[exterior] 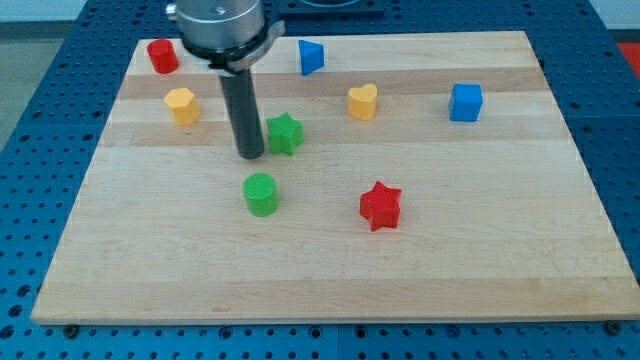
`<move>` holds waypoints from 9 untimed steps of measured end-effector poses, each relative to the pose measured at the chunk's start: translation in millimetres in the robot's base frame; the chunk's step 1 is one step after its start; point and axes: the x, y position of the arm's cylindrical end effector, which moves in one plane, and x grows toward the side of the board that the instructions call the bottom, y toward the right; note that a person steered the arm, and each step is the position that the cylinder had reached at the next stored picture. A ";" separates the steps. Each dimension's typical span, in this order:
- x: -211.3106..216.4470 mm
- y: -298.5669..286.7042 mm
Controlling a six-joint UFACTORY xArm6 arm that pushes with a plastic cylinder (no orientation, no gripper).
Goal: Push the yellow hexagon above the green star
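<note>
The yellow hexagon [182,105] lies at the upper left of the wooden board [330,250]. The green star [285,133] lies right of it and slightly lower, near the board's middle. My tip [250,155] rests on the board just left of the green star, close to touching it, and to the lower right of the yellow hexagon. The rod rises from the tip toward the view's top.
A red cylinder [162,56] sits at the top left, a blue triangle-like block [311,57] at the top middle, a yellow heart [362,101] right of the star, a blue cube [465,102] at the right, a green cylinder [261,193] and a red star [380,205] lower down.
</note>
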 end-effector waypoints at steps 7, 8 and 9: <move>-73.4 -66.0; -73.4 -110.5; -82.9 -134.0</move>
